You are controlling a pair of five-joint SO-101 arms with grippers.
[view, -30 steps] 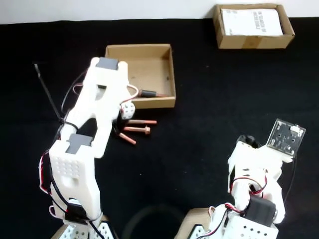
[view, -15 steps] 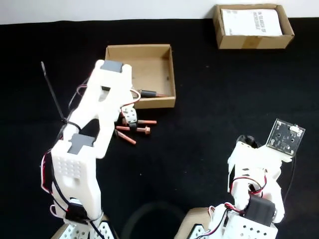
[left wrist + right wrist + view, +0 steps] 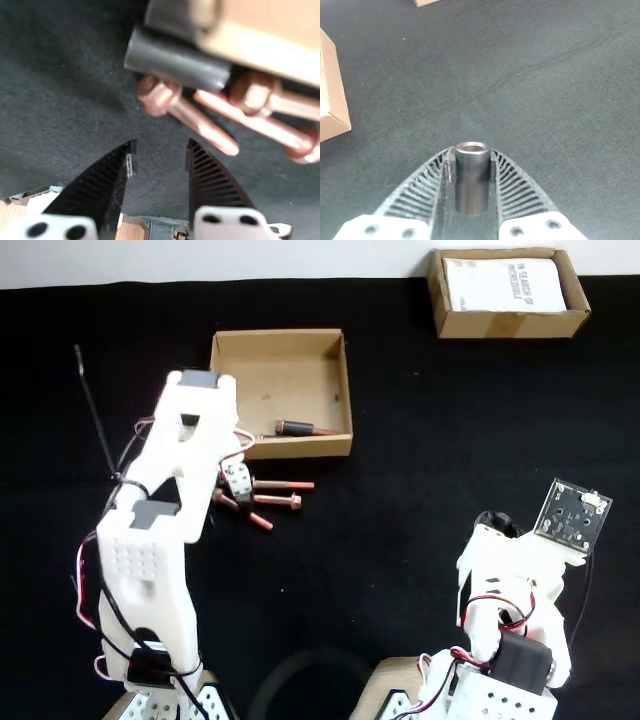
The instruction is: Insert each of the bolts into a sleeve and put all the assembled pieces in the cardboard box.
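Note:
Three copper bolts (image 3: 283, 484) lie on the black table just in front of the open cardboard box (image 3: 330, 350). Inside the box, against its near wall, rests one bolt in a sleeve (image 3: 295, 427). My left gripper (image 3: 232, 485) hangs over the left end of the bolts. It stands open (image 3: 161, 147) and holds nothing, a short way from the nearest bolt (image 3: 185, 107). A grey sleeve (image 3: 175, 60) lies beside the box wall (image 3: 260, 35). At the near right, my right gripper (image 3: 472, 150) is shut on another grey sleeve (image 3: 472, 177), held with its bore showing.
A second cardboard box (image 3: 510, 322) with white paper inside stands at the back right. A thin black cable (image 3: 95, 420) runs along the left arm. A box corner (image 3: 332, 100) shows far off in the right wrist view.
The left arm has swung left and drawn back from the box wall, so its gripper now hangs over the bolts. The right arm has kept still.

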